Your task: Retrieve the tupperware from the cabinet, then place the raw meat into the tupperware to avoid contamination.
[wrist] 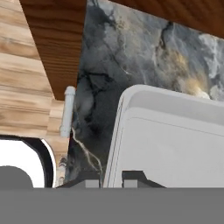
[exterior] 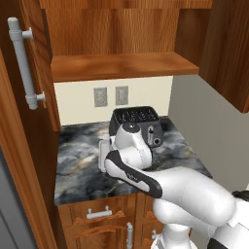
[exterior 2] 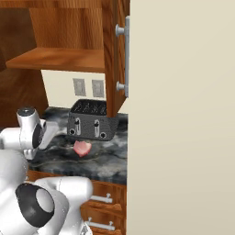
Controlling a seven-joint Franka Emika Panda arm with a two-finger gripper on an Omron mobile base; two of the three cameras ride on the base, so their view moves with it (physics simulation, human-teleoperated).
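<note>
Tabletop of dark marbled stone runs beneath your open cabinet, whose lower shelf sits bare between the swung-out doors. You have a dark toaster against the cream wall under two outlets, with the raw meat just in front of it. Your end effector is closed narrowly on the rim of the tupperware, just above the stone.

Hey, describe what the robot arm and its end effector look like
The arm is glossy white, built of rounded, bulbous links with dark grey to black bands and caps at the joints. No cables show. The end effector shows two small, dark, blocky fingertips in the hand view.
</note>
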